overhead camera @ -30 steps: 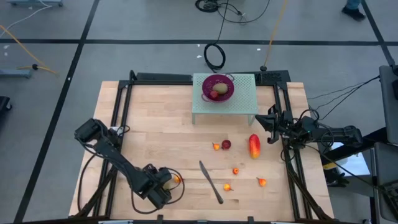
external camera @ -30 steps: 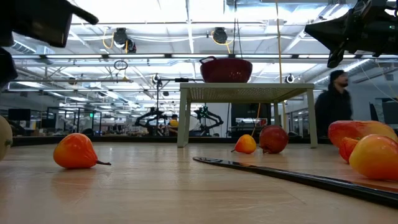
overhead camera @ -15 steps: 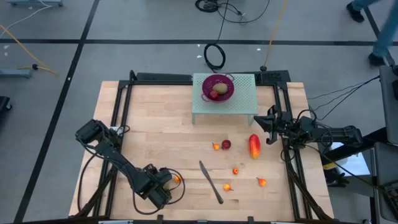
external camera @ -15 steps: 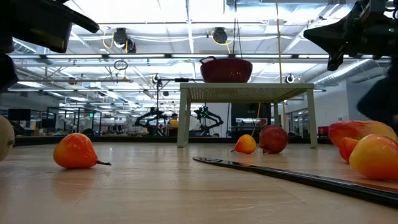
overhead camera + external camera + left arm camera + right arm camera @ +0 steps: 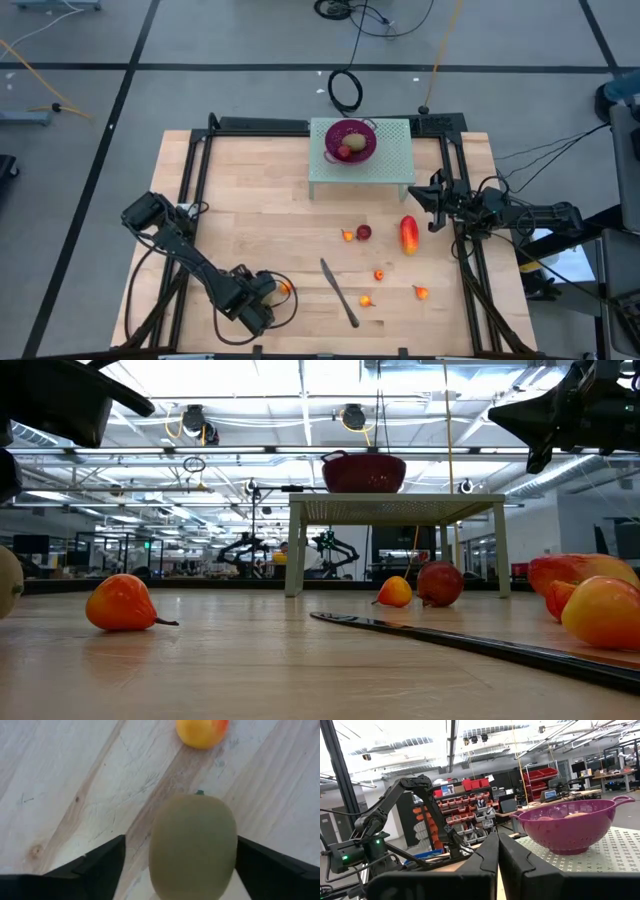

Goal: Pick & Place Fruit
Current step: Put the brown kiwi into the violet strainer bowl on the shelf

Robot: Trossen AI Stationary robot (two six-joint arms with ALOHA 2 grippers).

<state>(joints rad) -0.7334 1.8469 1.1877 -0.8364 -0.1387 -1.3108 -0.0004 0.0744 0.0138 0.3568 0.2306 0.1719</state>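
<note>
Little changes across the last second: the left gripper (image 5: 262, 296) stays low at the high view's lower left, fingers spread either side of a kiwi (image 5: 193, 846) on the table, not yet clamped. Right gripper (image 5: 432, 205), closed and empty, waits mid-right.

Grey floor (image 5: 200, 40) with dark tape lines is showing; ceiling lights (image 5: 300, 380) glowing, red bins (image 5: 540, 775) sitting on shelving.

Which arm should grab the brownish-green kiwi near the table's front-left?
Left. Its gripper hangs right over the brownish-green oval kiwi, jaws open on either side. The right gripper waits shut at the far right edge.
</note>
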